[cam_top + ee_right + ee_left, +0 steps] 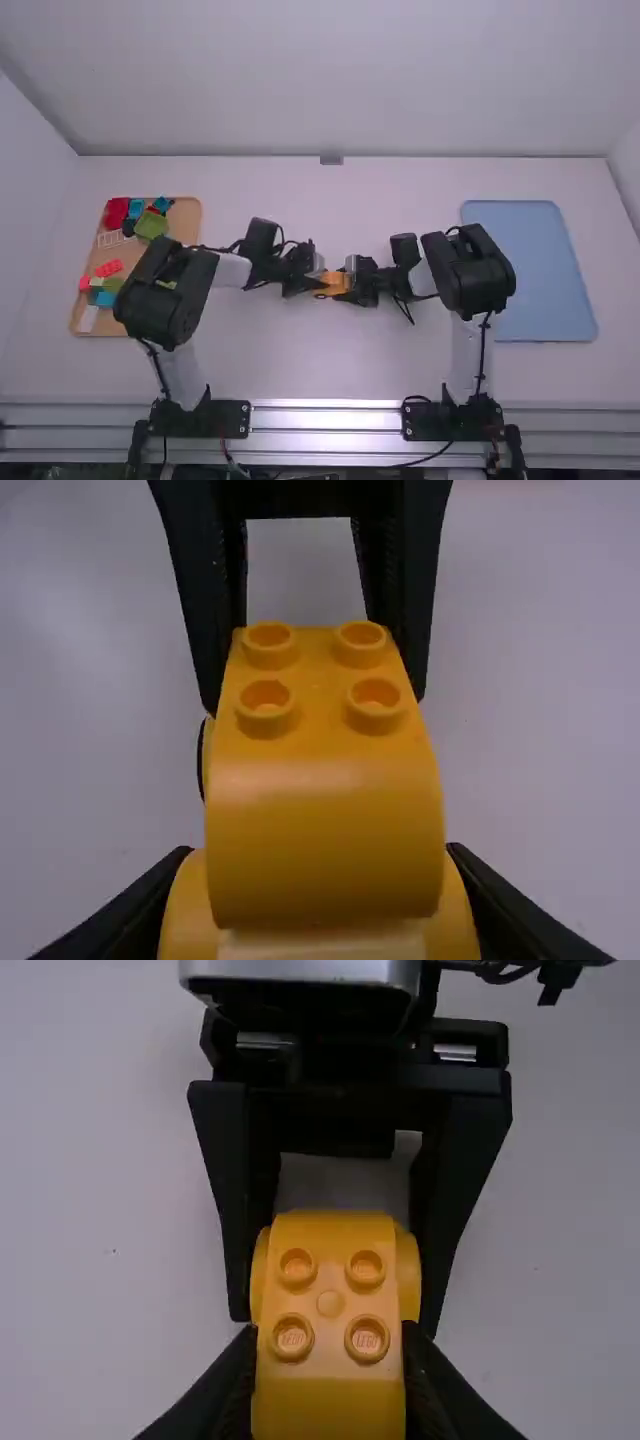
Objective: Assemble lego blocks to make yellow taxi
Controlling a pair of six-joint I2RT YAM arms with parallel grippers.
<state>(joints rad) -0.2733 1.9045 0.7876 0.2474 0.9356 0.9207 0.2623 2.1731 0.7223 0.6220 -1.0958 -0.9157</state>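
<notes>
Your left pincer (pixel 316 284) and right pincer (pixel 352 285) both clamp the yellow blocks (pixel 333 284) between them. Well left of them, your brown tray (pixel 188 222) holds coloured blocks (pixel 152 224); well right lies a blue tray (pixel 540 270).

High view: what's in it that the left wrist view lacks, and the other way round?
High: tan tray with loose blocks, blue tray, left base, right base.
Left wrist: four distinct studs with a small round mark between them.
Both: yellow build, clamped by left gripper and right gripper.
</notes>
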